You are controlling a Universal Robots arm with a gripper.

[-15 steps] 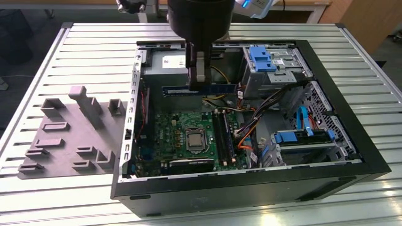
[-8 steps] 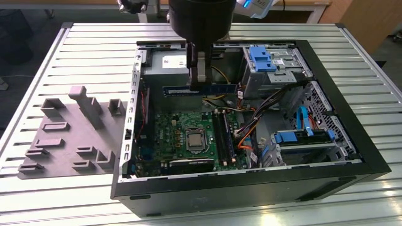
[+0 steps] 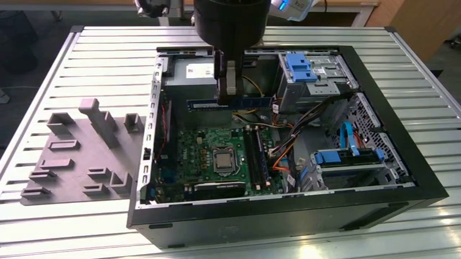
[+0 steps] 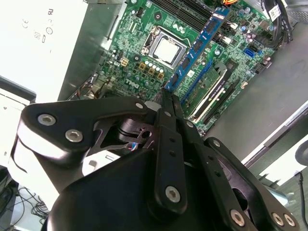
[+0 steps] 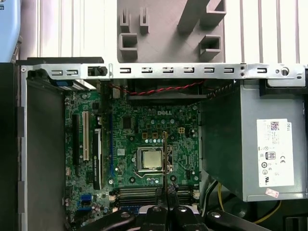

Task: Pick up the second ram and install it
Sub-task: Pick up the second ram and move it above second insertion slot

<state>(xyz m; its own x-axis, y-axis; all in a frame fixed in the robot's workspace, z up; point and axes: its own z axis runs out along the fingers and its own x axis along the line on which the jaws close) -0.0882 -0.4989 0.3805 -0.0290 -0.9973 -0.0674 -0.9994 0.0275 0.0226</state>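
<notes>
The open computer case (image 3: pixel 288 221) lay below the gripper (image 3: pixel 229 96); its motherboard (image 3: pixel 191 148) sat beneath the fingers; these were pressed together, pinching the second ram (image 3: pixel 253 101) near mid-length; the stick hung level above the memory slots (image 3: pixel 253 151), apart from them.

The second ram (image 4: pixel 195 45) is blue with dark chips. The motherboard (image 5: pixel 144 130) is green, the computer case (image 3: pixel 288 221) black, the moulded tray (image 3: pixel 72 167) grey, the surface (image 3: pixel 108 48) ribbed silver-white.
</notes>
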